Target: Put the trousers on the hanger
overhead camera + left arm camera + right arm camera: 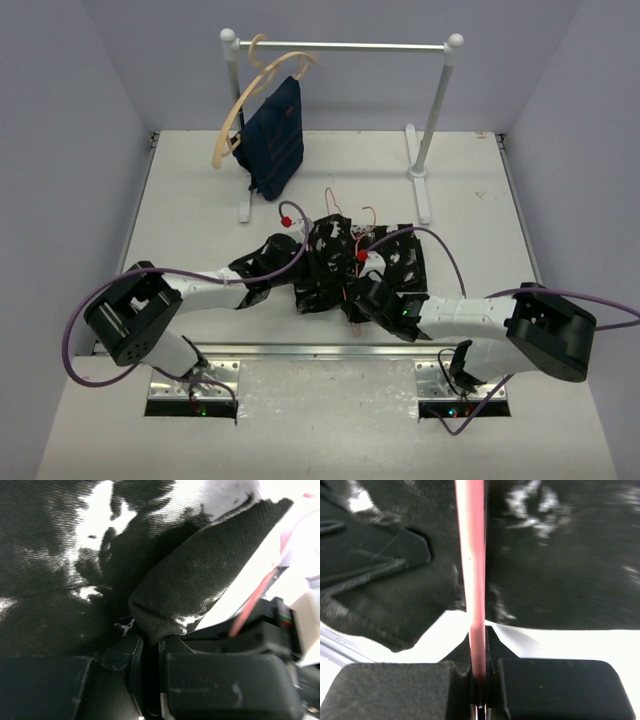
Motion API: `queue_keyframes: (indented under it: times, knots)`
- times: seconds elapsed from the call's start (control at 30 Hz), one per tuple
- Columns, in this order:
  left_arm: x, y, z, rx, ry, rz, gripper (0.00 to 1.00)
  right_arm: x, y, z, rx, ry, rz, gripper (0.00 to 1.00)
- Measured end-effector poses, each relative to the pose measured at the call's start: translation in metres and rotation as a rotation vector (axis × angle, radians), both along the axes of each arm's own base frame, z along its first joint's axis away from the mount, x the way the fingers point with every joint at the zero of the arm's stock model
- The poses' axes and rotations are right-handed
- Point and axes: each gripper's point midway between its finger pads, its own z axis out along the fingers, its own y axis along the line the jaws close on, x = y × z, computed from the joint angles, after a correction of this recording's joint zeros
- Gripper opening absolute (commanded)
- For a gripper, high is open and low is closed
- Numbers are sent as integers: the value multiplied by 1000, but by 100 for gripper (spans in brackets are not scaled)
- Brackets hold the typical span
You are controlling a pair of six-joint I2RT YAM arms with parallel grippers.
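The trousers (335, 275) lie crumpled in a heap at the middle of the table (470, 230), between the two arms. The hanger (472, 555) is mixed in with them: from above bits of its pink wire show at the far side of the heap and down through its middle to just past the near edge, and the rest is hidden under or among the cloth.

The left gripper (150, 647) comes in from the left and is clamped on a thick fold of the trousers, the cloth bunched up between its fingers. The right gripper (479, 682) comes in from the near right and is pinched tight on the hanger's wire, which runs straight away from its fingers across the black cloth.

The step in hand looks like threading: one arm holds the hanger steady while the other feeds the trousers over or through it. It seems to be midway, since the cloth is not draped evenly and nothing hangs free.

Next, the left arm probably needs to pull its fold across the wire so the legs fall on both sides, while the right arm holds the hanger level and lifts it slightly. Which bar of the hanger the cloth crosses cannot be told. The thin wire may twist in the grip, and the soft cloth may slide off.
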Motion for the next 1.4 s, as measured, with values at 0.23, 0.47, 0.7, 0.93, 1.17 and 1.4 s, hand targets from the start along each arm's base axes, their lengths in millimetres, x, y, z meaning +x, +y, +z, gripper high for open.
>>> queue_keyframes:
  times: [0.23, 0.47, 0.7, 0.93, 1.17, 1.4]
  knots:
    - [11, -12, -28, 63, 88, 9, 0, -1, -21, 2, -58, -66, 35, 0]
    - [23, -47, -47, 122, 188, -69, 0, 3, -38, -18, -194, -69, 75, 0]
    - [26, -51, -47, 163, 212, -55, 0, 14, -42, -20, -270, -60, 47, 0]
    - [24, -45, -43, 207, 198, -31, 20, 10, -45, -9, -205, -76, 61, 0]
    - [27, -37, -22, 200, 136, 2, 67, 21, -39, -2, -170, -52, 127, 0]
    - [60, -17, 11, 164, 54, 116, 59, 22, -38, -4, -138, -12, 135, 0]
